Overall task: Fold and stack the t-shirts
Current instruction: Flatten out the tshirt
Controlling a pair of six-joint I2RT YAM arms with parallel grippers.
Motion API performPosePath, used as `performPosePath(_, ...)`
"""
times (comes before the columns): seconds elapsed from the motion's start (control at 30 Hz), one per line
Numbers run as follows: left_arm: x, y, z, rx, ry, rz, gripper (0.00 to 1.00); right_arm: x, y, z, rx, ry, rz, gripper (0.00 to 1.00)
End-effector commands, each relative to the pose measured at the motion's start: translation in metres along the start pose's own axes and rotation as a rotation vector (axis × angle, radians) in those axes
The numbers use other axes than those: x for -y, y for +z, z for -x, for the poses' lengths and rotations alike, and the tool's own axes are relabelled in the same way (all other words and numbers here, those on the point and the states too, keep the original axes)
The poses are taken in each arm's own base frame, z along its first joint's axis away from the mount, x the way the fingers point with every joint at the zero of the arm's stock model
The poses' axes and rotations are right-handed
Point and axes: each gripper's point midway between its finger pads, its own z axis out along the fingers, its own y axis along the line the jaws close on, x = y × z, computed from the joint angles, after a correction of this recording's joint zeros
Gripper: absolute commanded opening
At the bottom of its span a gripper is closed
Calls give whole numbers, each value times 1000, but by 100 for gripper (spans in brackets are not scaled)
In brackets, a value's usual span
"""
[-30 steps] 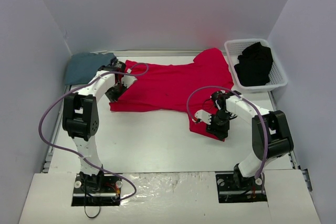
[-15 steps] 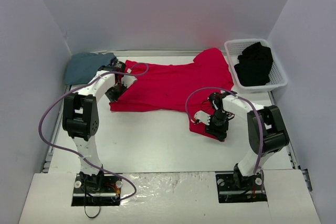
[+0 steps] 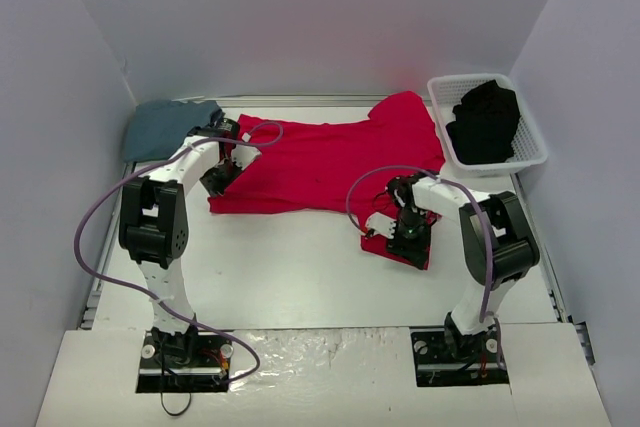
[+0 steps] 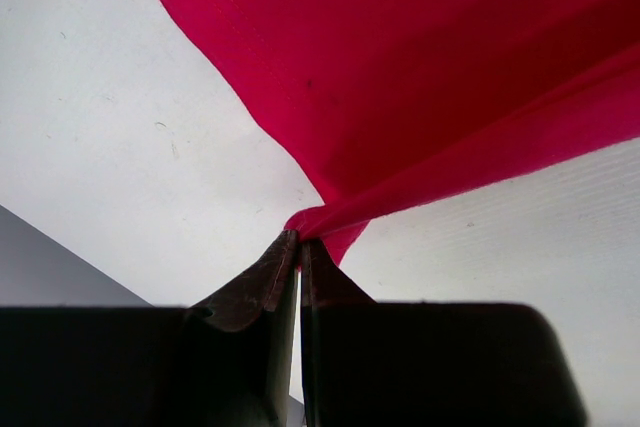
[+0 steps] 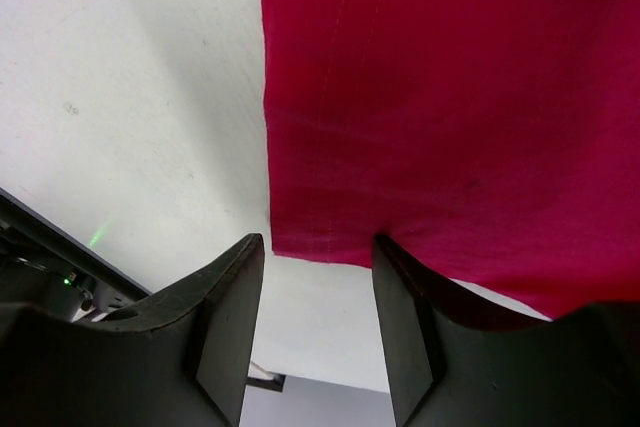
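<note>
red shirt: one corner pinched, the other not yet caught

i'm on the first fold of the red shirt (image 3: 330, 162), which lies spread across the middle of the bench (image 3: 300, 277), one sleeve reaching toward the basket (image 3: 497, 167). the grey shirt (image 3: 165, 127) sits already folded in the far left corner. the black shirt (image 3: 485, 122) is heaped in the basket, untouched.

my left end effector (image 4: 298, 247) is closed tight on the red shirt's left edge. the wrist view shows a small tuck of cloth nipped between the tips, with the fabric running up and away from it.

my right end effector (image 5: 318, 252) is low over the shirt's near right corner, jaws apart and holding nothing. the hem corner lies just between the two fingers, flat on the bench.

as i read it, the grasp is half made. next i need to drop the right tips onto the bench astride that corner and close on the hem, taking one layer cleanly. only then should both arms lift and carry the edge over together. if i close too high i expect to miss the cloth. if i pull left before the right side has hold, the shirt will likely skew.
</note>
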Motion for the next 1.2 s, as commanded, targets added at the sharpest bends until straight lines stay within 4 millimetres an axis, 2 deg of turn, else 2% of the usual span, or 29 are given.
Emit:
performPosePath(0.0, -11, -22, 0, 33, -8, 47, 2, 6, 16, 4, -33, -11, 3, 44)
performPosePath(0.13, -12, -21, 0, 32, -2, 48, 2, 17, 18, 9, -60, 5, -36, 38)
performPosePath(0.27, -12, -22, -1, 31, 1, 50, 2, 21, 18, 12, -78, 10, -51, 15)
performPosePath(0.43, -12, -23, -1, 31, 7, 53, 2, 23, 7, 12, -71, 14, -71, 0)
performPosePath(0.53, -12, -22, 0, 34, 4, 51, 2, 18, 1, 14, -58, 8, -50, 1)
performPosePath(0.7, -12, -24, 3, 36, 0, 45, 2, 21, -2, 16, -60, 19, -52, 2)
performPosePath(0.73, -13, -26, 4, 43, -3, 49, 2, 22, -4, 16, -55, 24, -52, 5)
performPosePath(0.87, -15, -38, 8, 77, -13, 52, 2, 33, -26, 30, 44, 82, -44, 18)
performPosePath(0.9, -13, -40, 10, 89, -19, 41, 2, 43, -42, 41, 101, 100, -66, 19)
performPosePath(1.03, -6, -49, 13, 130, -38, 7, 2, 45, -81, 56, 276, 170, 3, 28)
performPosePath(1.17, 1, -51, 14, 154, -62, -23, 2, 51, -95, 49, 322, 216, -15, 31)
